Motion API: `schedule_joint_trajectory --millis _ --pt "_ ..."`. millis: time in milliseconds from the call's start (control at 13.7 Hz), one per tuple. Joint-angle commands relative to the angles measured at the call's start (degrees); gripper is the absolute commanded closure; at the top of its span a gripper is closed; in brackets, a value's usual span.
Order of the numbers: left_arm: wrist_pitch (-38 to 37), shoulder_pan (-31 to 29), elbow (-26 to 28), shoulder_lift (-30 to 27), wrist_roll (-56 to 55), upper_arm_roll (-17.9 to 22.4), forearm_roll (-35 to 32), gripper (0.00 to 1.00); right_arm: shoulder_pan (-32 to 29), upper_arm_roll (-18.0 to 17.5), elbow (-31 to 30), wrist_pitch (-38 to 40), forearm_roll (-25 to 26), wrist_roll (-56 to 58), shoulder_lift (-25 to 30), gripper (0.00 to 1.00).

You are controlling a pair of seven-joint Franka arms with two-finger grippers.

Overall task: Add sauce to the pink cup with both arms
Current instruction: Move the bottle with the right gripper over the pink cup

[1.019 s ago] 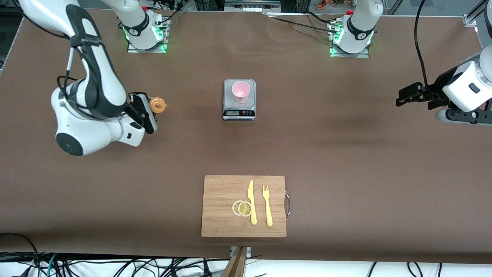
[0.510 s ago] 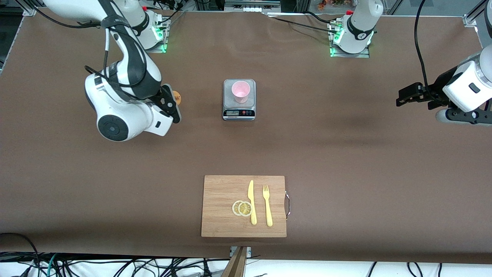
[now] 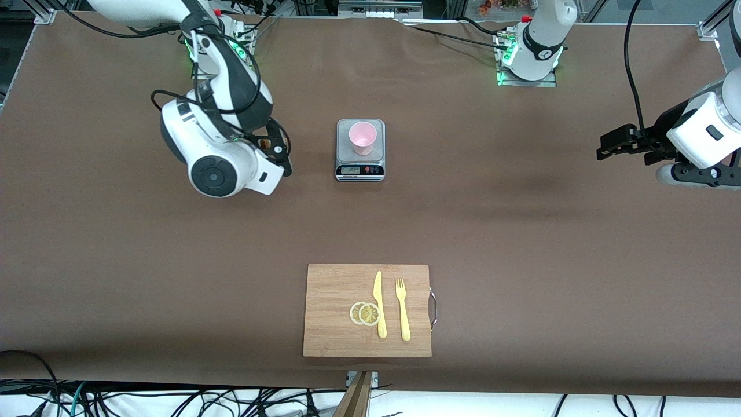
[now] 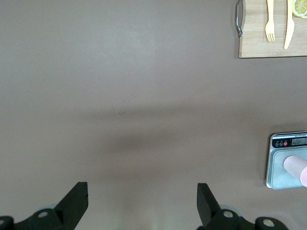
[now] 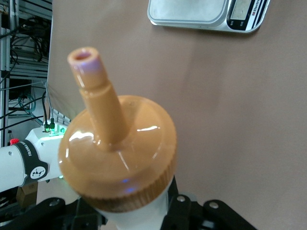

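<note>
The pink cup stands upright on a small kitchen scale at the table's middle. My right gripper hangs over the table beside the scale, toward the right arm's end. It is shut on the sauce bottle. The bottle's orange cap and open nozzle fill the right wrist view, and the arm mostly hides the bottle in the front view. My left gripper waits open and empty over the left arm's end of the table. Its left wrist view shows the fingers wide apart and the cup on the scale.
A wooden cutting board lies nearer to the front camera than the scale. It carries a yellow knife, a yellow fork and two lemon slices. The scale's edge shows in the right wrist view.
My right arm has carried the sauce bottle from the right arm's end of the table toward the scale and cup. The left arm has not moved.
</note>
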State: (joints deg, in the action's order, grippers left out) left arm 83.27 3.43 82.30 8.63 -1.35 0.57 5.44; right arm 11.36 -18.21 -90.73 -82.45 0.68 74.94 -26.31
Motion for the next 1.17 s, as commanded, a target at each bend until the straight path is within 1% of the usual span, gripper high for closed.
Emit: schedule_joint_trajectory --millis 0,291,437,583,728,947,1092 --pt "-0.48 0.09 -0.21 -0.19 1.09 -0.04 -1.04 0.00 0.24 -3.58 -2.26 -0.17 4.32 -5.23 1.97 0.55" --pt "-0.48 0.09 -0.21 -0.19 1.09 -0.04 -1.04 0.00 2.78 -3.59 -3.75 -1.04 7.49 -8.48 1.71 0.55" --pt "-0.48 0.09 -0.21 -0.19 1.09 -0.04 -1.04 0.00 5.24 -3.59 -3.84 -1.05 10.30 -11.90 1.44 0.55" --pt "-0.48 0.09 -0.21 -0.19 1.00 -0.04 -1.04 0.00 6.47 -3.67 -3.84 -1.05 11.36 -13.94 0.92 0.55" --pt "-0.48 0.09 -0.21 -0.19 1.00 -0.04 -1.04 0.00 9.62 -3.59 -3.84 -0.96 13.46 -18.58 0.65 0.55" --pt "-0.48 0.09 -0.21 -0.19 1.09 -0.04 -1.04 0.00 13.50 -3.59 -3.58 -0.87 14.96 -23.68 0.04 0.55" --pt "-0.48 0.09 -0.21 -0.19 1.09 -0.04 -1.04 0.00 16.92 -3.59 -3.32 -0.52 17.68 -28.07 -1.37 0.55"
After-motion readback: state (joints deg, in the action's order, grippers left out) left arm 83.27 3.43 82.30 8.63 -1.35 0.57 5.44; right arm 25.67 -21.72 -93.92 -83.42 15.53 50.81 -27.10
